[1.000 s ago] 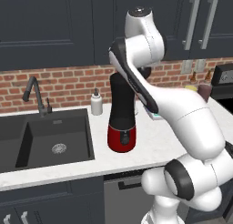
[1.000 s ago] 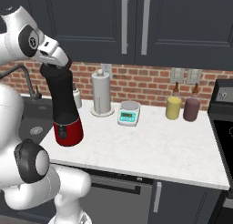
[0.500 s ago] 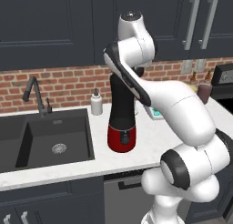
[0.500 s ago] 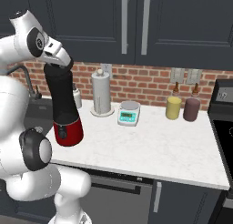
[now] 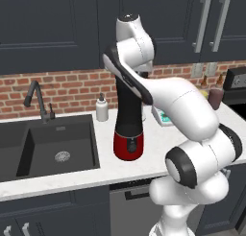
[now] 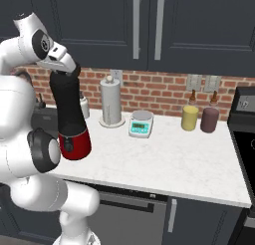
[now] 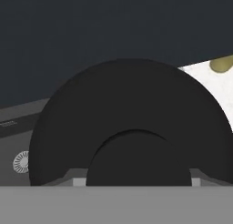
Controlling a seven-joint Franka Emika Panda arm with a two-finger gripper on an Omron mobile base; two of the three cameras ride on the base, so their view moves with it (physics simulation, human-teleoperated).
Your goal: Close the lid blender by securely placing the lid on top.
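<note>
The blender (image 5: 129,120) (image 6: 69,114), a tall black jar on a rounded red base, stands on the counter beside the sink. My gripper (image 5: 126,82) (image 6: 66,74) points down right on top of the jar. Looking down from the hand, the round black lid (image 7: 136,155) lies between my fingertips (image 7: 78,181), centred over a wider black round face that I take for the jar's top. My gripper (image 7: 135,181) looks shut on the lid. From the base views part of the lid shows below the hand.
A sink (image 5: 57,144) with a faucet (image 5: 36,98) lies left of the blender, and a white soap bottle (image 5: 102,108) stands behind. To the right are a paper towel roll (image 6: 111,102), a small scale (image 6: 141,123), and a yellow jar (image 6: 189,117) beside a dark jar (image 6: 209,119).
The arm's elbow and upper links have swung and turned. The hand has shifted over the top of the jar, and the blender has not moved.
</note>
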